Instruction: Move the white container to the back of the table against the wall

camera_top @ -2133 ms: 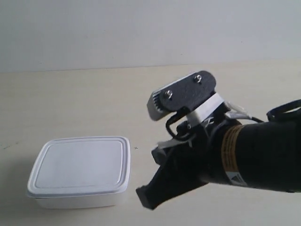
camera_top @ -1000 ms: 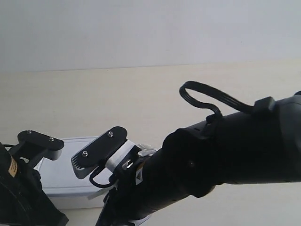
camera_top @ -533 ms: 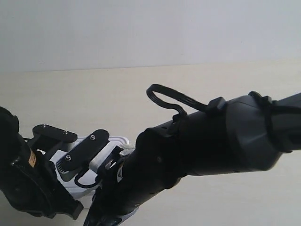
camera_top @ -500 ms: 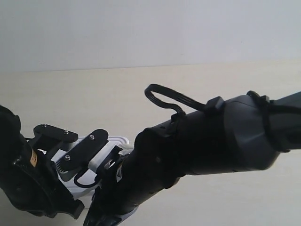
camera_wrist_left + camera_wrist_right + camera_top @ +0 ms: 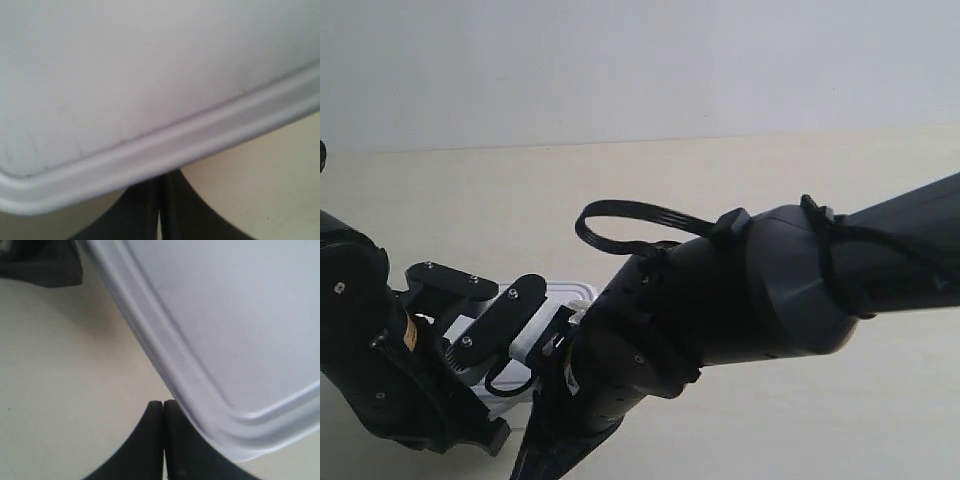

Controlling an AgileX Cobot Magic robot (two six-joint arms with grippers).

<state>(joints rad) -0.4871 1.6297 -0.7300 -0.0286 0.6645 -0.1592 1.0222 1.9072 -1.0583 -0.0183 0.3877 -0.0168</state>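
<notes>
The white container (image 5: 578,292) sits on the counter (image 5: 720,190) at about 8 o'clock in the exterior view. It is well apart from the wall (image 5: 640,70), which runs across at 12 o'clock. Only one corner of it shows there, because the arm at the exterior view's left (image 5: 370,350) and the arm at the exterior view's right (image 5: 770,290) hang over it. The left fingers (image 5: 140,215) are pressed together with nothing between them, and their tips go out of sight under the edge of the lid (image 5: 150,75). The right fingers (image 5: 150,445) are pressed together too, just beside a rounded corner of the box. I cannot tell if either pair is touching it. The box looks like thin plastic, so it is likely light and a bit bendy, and it should slide easily on the smooth counter. Pulling up on the lid's edge might pop it off. The best place to press is probably low on the side wall, at two spots, so it goes straight toward 12 o'clock and does not spin. About two seconds ago the whole box was in plain sight and only the arm at the right showed, off to its side. Now both arms have come down around it. The box's corner is a little higher in the view, so it seems to have begun to move toward the wall.
</notes>
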